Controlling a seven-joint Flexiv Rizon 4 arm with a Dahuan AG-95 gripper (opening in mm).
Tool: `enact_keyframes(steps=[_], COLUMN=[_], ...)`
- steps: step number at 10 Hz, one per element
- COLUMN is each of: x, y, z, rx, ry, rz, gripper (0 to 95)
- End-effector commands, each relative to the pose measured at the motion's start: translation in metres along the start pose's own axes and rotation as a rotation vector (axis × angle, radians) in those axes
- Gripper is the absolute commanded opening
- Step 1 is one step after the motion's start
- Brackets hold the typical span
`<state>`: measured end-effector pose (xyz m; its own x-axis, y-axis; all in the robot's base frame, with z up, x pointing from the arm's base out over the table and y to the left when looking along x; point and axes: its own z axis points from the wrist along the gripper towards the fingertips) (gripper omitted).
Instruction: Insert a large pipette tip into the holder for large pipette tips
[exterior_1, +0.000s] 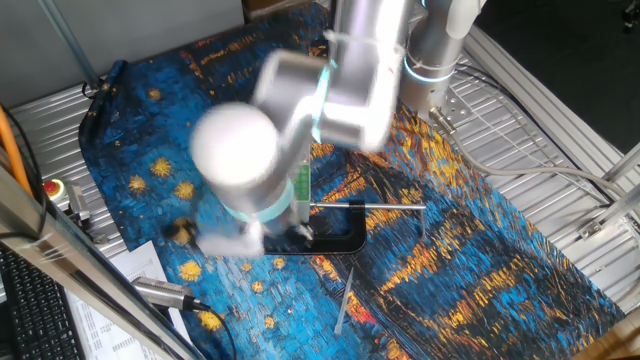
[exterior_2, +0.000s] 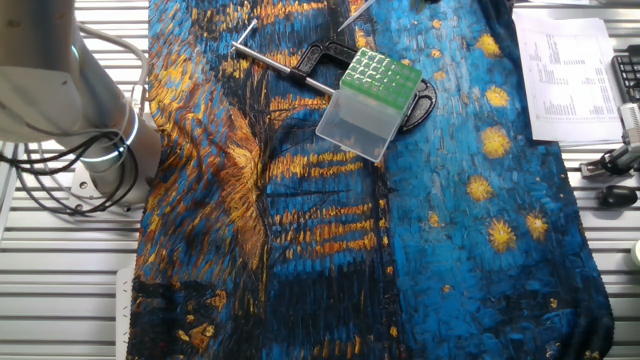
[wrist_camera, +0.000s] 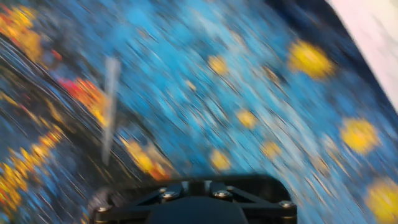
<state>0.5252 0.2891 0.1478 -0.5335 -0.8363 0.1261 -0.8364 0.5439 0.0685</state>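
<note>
The large pipette tip (exterior_1: 345, 300) lies flat on the blue patterned cloth, in front of the black clamp. It shows as a blurred pale streak in the hand view (wrist_camera: 111, 106) and at the top edge of the other fixed view (exterior_2: 355, 12). The holder (exterior_2: 370, 95), a translucent box with a green top grid, stands in the clamp. In one fixed view only a green sliver of the holder (exterior_1: 301, 185) shows behind my blurred arm. My gripper's black body (wrist_camera: 193, 205) shows, low over the cloth. Its fingers are in sight, nearly closed.
A black C-shaped clamp (exterior_1: 340, 238) with a shiny metal rod (exterior_1: 375, 207) holds the holder. The cloth (exterior_2: 330, 240) covers the table. Papers (exterior_2: 570, 70) lie at the table's edge. A keyboard (exterior_1: 30, 300) and cables lie at the side.
</note>
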Motion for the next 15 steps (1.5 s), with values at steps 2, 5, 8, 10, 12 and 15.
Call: enact_keyframes(steps=[2,5,8,10,12,15], x=[-0.022,-0.022,-0.022,-0.031,-0.039,-0.050], y=[0.026,0.026,0.026,0.038,0.062,0.082], z=[0.004,0.004,0.004,0.008,0.018,0.025], rx=[0.002,0.019,0.016,0.006,0.008,0.011], ry=[-0.001,0.013,0.010,-0.007,-0.007,0.002], rz=[0.042,-0.003,-0.095,-0.132,-0.109,-0.080], gripper=[19.0,0.0,19.0,19.0,19.0,19.0])
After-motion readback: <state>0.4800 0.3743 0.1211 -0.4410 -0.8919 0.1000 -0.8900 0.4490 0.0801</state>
